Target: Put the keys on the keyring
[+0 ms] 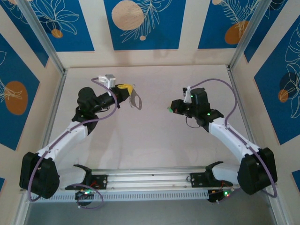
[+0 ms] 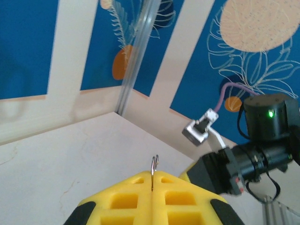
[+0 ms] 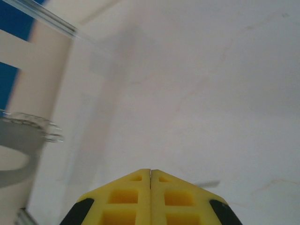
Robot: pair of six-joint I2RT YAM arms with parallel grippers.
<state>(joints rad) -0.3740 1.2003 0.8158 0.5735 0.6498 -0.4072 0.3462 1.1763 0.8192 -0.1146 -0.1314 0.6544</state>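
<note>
the keyring (image 1: 135,100), a grey oval loop, sits at about 11 o'clock of the table (image 1: 150,145) middle, pinched edge-on by the left gripper (image 1: 125,93). at its 3 o'clock, apart, the right gripper (image 1: 171,109) has both fingers pressed together. a green speck at its tip may be the key (image 1: 168,111).

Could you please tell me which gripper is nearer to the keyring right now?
The left. The left gripper is shut on the keyring, which hangs from its tips; the right gripper is off to the ring's right, apart from it.
</note>
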